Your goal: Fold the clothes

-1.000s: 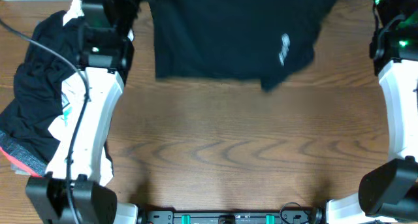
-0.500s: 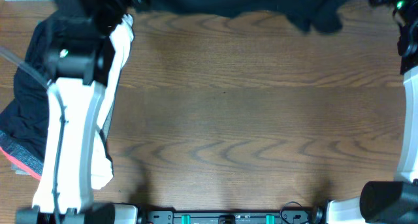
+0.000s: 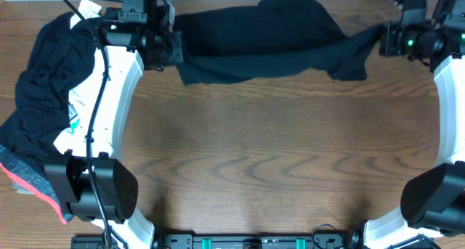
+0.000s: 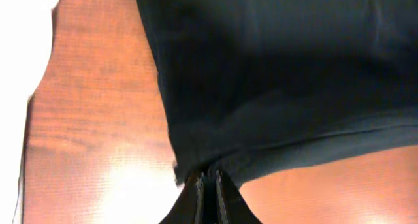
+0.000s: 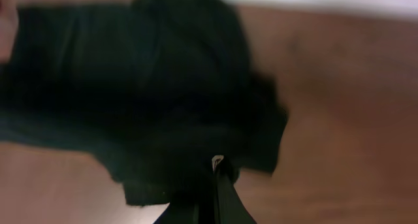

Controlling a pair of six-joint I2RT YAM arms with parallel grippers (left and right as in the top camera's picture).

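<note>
White shells joined by bulky black rounded joints form the left arm (image 3: 109,104) and right arm (image 3: 452,111). A thin black cable (image 3: 94,115) lies along the left one. The left end effector (image 4: 209,178) and right end effector (image 5: 214,168) have slim black fingers.

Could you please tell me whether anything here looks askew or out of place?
The black shirt, held between the left end effector and right end effector at the far edge, is bunched and lopsided, not flat. The pile of clothes on the left lies crumpled.
</note>
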